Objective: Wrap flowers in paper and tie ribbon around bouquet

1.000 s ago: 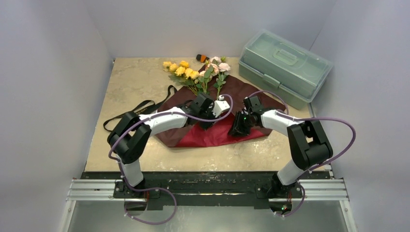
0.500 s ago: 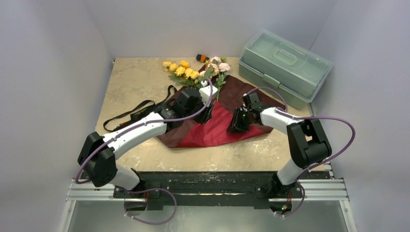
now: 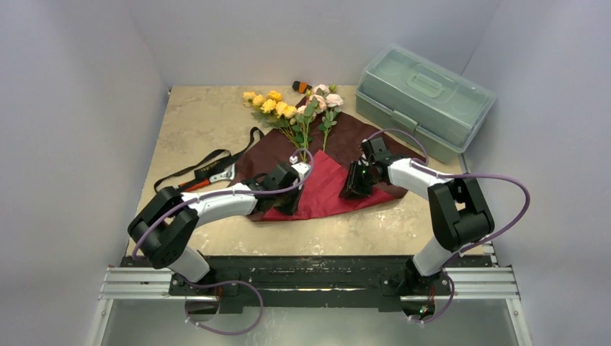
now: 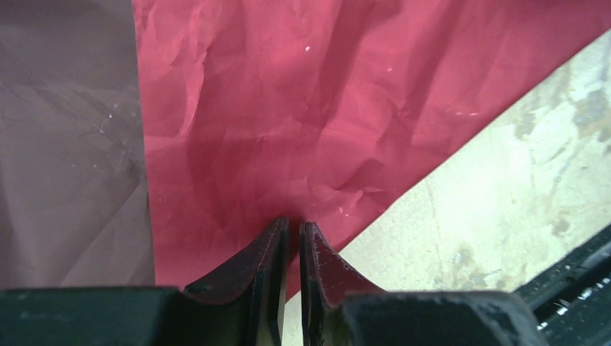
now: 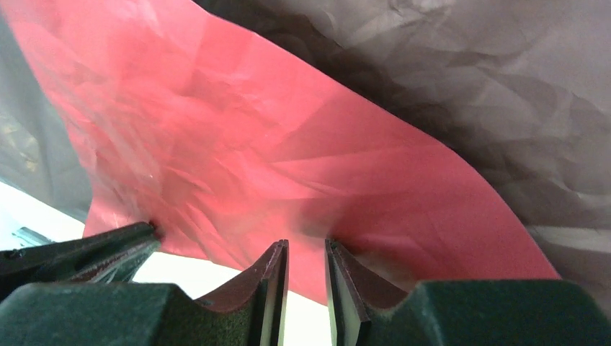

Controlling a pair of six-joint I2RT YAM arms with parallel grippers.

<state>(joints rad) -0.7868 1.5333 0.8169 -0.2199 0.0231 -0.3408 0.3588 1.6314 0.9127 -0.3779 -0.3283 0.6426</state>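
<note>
Paper [image 3: 324,191]: thin, light, floppy, likely tear-prone, best pinched at an edge; left gripper [image 4: 292,225] nearly closed, right gripper [image 5: 302,245] slightly ajar, grip unclear.

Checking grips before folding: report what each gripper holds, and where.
Left gripper apparently pinches the paper by its near edge; right gripper straddles another edge, grip unclear.

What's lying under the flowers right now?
Dark paper under the stems of the flowers, bare table under the yellow blooms. A purple cable covers some stem ends.
</note>
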